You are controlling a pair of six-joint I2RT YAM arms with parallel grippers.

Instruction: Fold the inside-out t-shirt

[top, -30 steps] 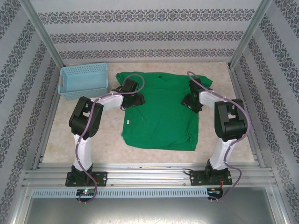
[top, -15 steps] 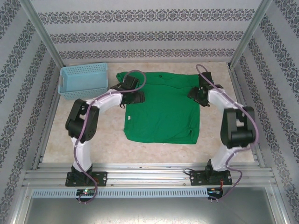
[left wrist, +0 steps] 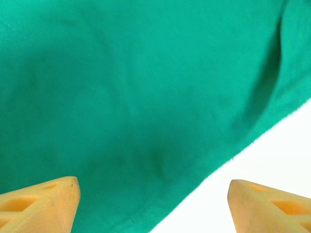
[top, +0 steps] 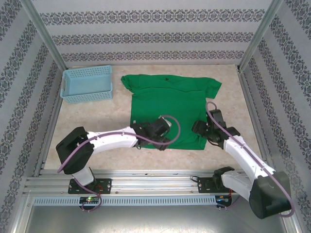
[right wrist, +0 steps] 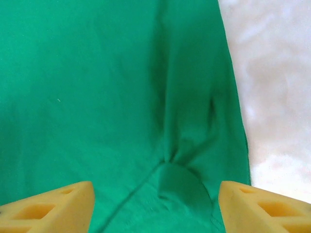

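T-shirt: the inside-out t-shirt point(top: 167, 99) lies spread flat near the middle of the bench point(top: 90, 115), bright green and plain, with its collar toward the far wall, its hem toward the arm bases and both short sleeves out to the sides.

Left arm: it reaches low across the bench from the left. The left gripper point(top: 158, 132) is over the near left part of the shirt, close to the hem.

Left jaws: spread wide. In the left wrist view the two yellow fingertips point(left wrist: 46, 201) sit at the bottom corners with green cloth between them. The shirt's edge runs on a slant there, with pale bench at the lower right. Whether the tips touch the cloth I cannot tell.

Right arm: it stretches from its base toward the shirt's near right corner, and the right gripper point(top: 201, 128) is over that corner.

Right jaws: partly open, pinching nothing. The right wrist view shows cloth between the tips, and a small pucker point(right wrist: 181, 179) gathers the cloth just ahead of them. The shirt's side edge runs along the right with bare bench beyond it.

Basket: a light blue mesh basket point(top: 87, 97) stands at the far left of the bench, just beside the left sleeve but apart from it.
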